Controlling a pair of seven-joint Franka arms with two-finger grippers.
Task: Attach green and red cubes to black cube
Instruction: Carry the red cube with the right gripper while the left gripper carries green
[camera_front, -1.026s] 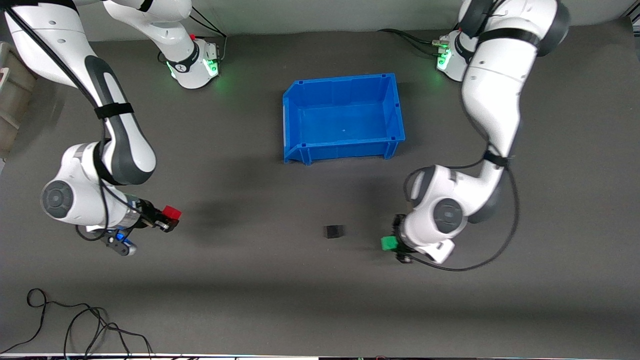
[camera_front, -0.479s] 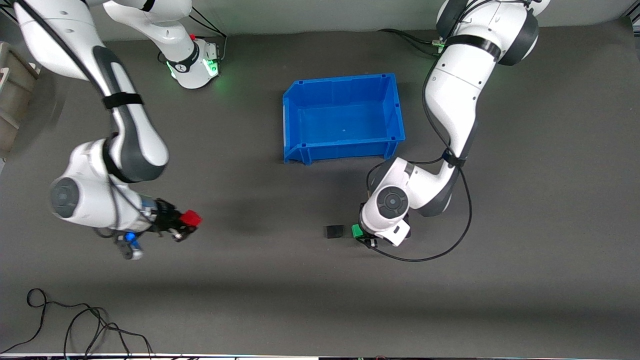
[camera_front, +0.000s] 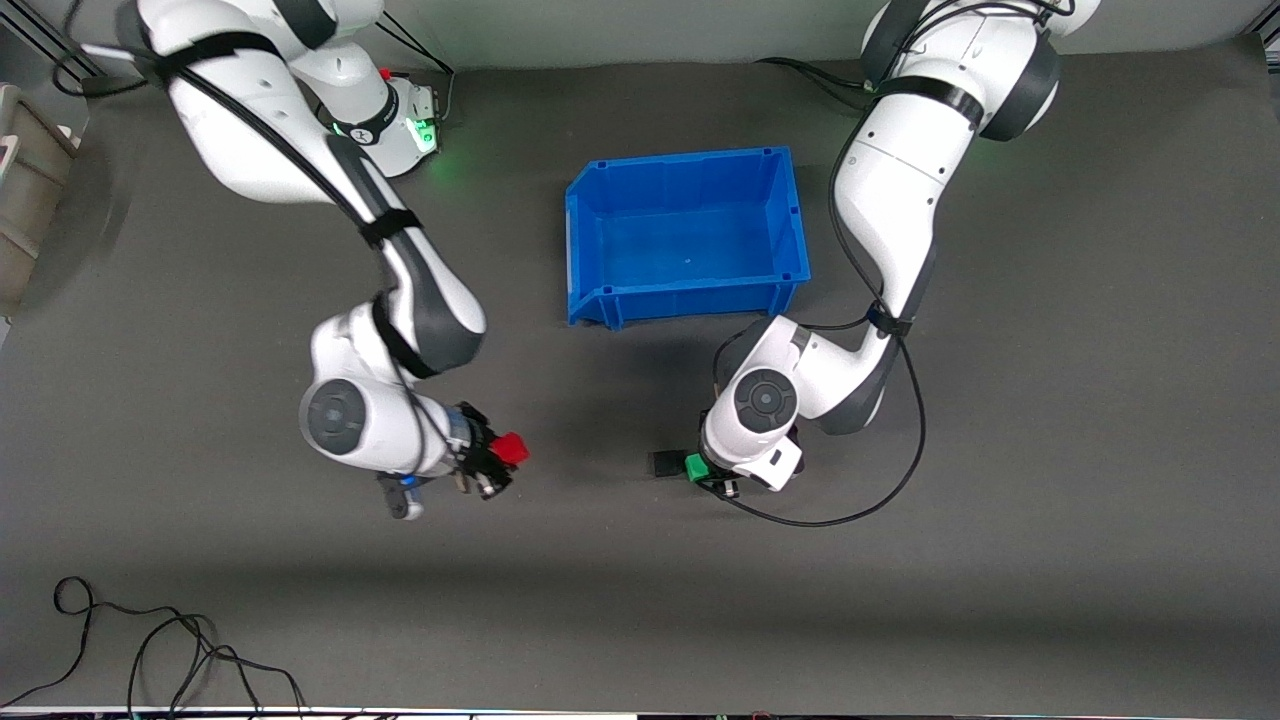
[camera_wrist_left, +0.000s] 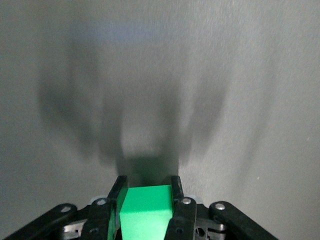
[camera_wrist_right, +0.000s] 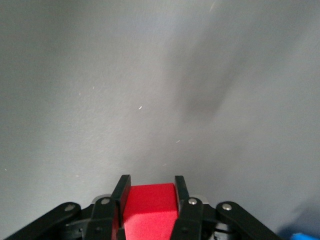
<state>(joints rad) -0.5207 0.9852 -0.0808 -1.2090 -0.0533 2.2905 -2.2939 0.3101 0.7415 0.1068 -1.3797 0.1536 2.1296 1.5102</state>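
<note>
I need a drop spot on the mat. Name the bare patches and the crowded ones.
Bare mat lies between the red cube in the right gripper and the black cube, and nearer the front camera than both. It is crowded where the left gripper holds the green cube against the black cube, near the blue bin.

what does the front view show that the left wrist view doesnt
Only the front view shows the black cube on the mat, the blue bin farther from the camera, the right gripper shut on the red cube, and both arms whole. Only the left wrist view shows the left gripper's fingers clamped on two opposite faces of the cube. Both show the left gripper holding the green cube and the grey mat.
</note>
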